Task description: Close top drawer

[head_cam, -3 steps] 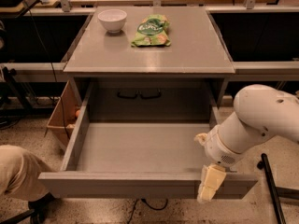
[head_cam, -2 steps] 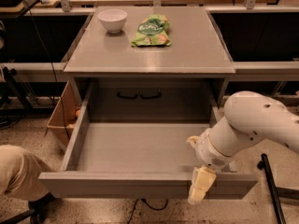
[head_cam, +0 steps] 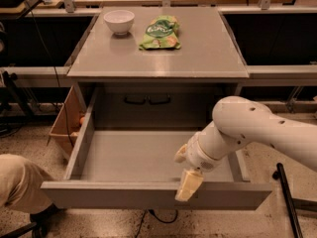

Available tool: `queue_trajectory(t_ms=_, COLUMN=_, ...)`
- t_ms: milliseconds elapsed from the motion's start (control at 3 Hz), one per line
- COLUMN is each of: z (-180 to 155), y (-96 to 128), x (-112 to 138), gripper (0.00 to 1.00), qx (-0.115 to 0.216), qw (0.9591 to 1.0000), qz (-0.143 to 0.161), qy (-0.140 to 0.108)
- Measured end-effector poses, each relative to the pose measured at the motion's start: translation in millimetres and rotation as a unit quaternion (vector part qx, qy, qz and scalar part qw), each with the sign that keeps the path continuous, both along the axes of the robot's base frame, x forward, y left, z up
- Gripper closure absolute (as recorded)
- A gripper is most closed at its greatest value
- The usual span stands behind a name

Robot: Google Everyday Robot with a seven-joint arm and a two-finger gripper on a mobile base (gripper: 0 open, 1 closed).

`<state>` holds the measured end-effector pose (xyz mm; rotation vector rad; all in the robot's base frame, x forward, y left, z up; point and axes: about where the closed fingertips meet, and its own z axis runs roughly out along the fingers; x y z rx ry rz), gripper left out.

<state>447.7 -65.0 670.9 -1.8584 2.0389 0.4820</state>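
Observation:
The top drawer [head_cam: 119,195] is a wide, shallow grey box pulled far out of the grey cabinet [head_cam: 158,58]. Its inside is empty. Its plain flat front panel faces the camera at the bottom of the view. My gripper [head_cam: 188,186] hangs from the white arm [head_cam: 257,128] that comes in from the right. Its cream tip lies over the top edge of the front panel, a little right of the middle. The arm covers the right part of the drawer's inside.
A white bowl [head_cam: 119,21] and a green snack bag [head_cam: 160,32] lie on the cabinet top. An open cardboard box [head_cam: 64,125] stands left of the drawer. A tan rounded shape [head_cam: 17,190] is at the lower left. A black pole [head_cam: 290,202] slants at the lower right.
The arm and gripper have moved left along the drawer's front panel, from near its right end toward the middle. The drawer has not visibly moved.

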Motion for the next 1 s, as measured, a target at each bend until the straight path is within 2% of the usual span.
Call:
queue_trajectory(t_ms=333, z=2, y=16, x=12, gripper=0.44, qx=0.003, qw=0.9999, qz=0.011, qy=-0.010)
queue_trajectory(t_ms=667, z=10, y=41, x=38, gripper=0.20, qx=0.004, qw=0.9989, qz=0.033, qy=-0.032)
queue_trajectory(t_ms=1000, z=24, y=77, x=81, gripper=0.15, qx=0.007, qw=0.9957, qz=0.060, qy=-0.070)
